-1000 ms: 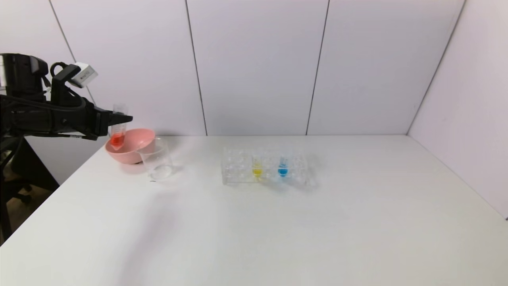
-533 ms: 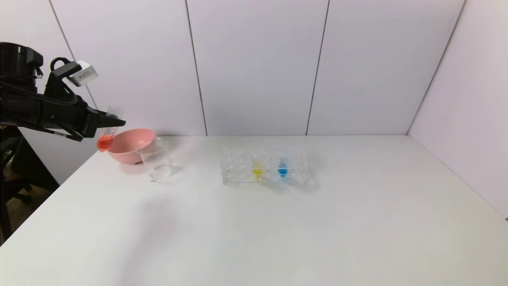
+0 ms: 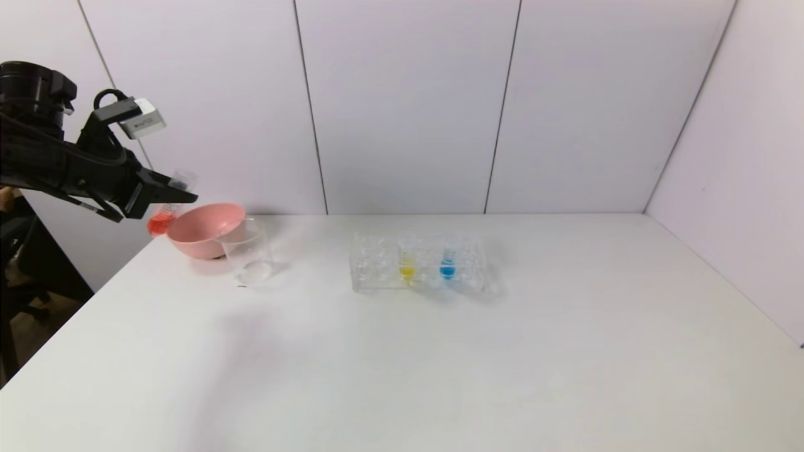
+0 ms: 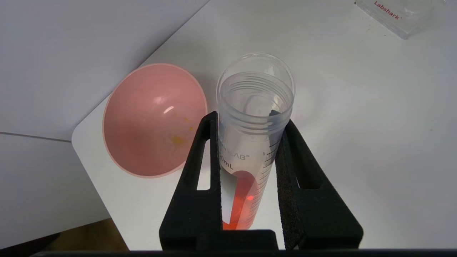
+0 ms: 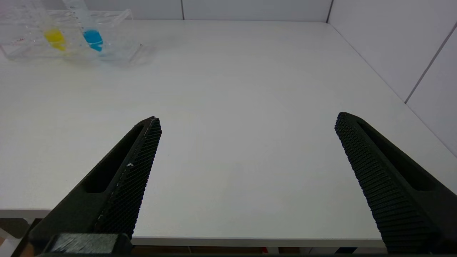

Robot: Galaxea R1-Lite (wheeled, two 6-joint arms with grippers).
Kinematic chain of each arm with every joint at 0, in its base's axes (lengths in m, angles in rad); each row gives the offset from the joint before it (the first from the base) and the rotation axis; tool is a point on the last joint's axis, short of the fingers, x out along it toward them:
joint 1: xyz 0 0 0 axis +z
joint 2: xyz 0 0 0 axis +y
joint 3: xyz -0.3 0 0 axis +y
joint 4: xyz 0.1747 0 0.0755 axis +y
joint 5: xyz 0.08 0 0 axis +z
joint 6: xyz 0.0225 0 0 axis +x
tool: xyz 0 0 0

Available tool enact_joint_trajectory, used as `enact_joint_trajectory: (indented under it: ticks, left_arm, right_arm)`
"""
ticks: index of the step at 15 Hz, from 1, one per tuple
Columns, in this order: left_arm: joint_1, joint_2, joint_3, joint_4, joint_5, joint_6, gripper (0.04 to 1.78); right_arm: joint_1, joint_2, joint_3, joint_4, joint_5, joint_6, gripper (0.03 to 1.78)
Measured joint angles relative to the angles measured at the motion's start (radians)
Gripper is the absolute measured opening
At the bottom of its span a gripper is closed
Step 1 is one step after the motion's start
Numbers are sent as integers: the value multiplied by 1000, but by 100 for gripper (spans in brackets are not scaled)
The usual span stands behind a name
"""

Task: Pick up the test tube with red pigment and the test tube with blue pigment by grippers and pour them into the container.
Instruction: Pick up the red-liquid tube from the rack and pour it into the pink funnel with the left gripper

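Gripping the tilted test tube with red pigment, left pincer holds its upper part — right pincer open.

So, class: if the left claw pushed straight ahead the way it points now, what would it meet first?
Probably the clear beaker: the left claw, shut on the red-pigment test tube, points towards it. Depth is unclear; it might pass above it.

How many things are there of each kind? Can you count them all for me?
Tubes: 3, red held in the left hand, yellow, blue
Pink bowl: 1
Clear beaker: 1
Tube rack: 1
Total: 6
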Motion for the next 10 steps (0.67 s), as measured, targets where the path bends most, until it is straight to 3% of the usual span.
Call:
enact_joint_trajectory:
  ticks: [5,10]
  left_arm:
    - [0,52,-131,140,9,144,45]
    - [-13,95,-206,189,15,204,45]
  right_arm:
    - [0,0,0,0,0,0,178]
    - [0,0,0,0,0,0,177]
